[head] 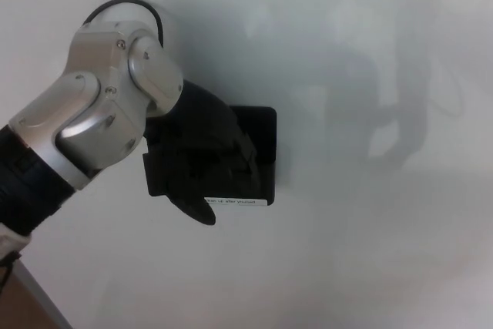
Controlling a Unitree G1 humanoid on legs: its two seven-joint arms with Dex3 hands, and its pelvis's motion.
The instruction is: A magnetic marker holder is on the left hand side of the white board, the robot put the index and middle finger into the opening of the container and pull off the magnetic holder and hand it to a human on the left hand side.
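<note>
Head view: the robot's left hand (202, 167), black with thick fingers, sits at frame centre-left, laid over the black rectangular magnetic marker holder (260, 152), which is stuck flat to the glossy white board (370, 267). Only the holder's right strip and its lower edge show clear of the hand; a thin white label strip with small print (236, 201) runs along that lower edge, partly covered on its left end. The hand overlaps the holder from the left and top, which fits hooking fingers into the container's opening so the pull breaks the magnet's grip. Black on black, so I cannot tell whether the fingers are spread, curled inside the opening, or clamped on the wall. One dark rounded digit pokes out below the holder's bottom-left corner; looks like the thumb, not certain. The silver-grey metal wrist housing (108, 113), rounded with screw heads, fills the upper left, with a black cable loop (123, 7) above it and the black forearm running off toward the lower left. The holder reads as rigid matte plastic with squared corners. The board surface is smooth and reflective, showing faint grey shadows in the upper right. No person and no right hand in frame. My read: grasp stage, holder not yet off the board.
</note>
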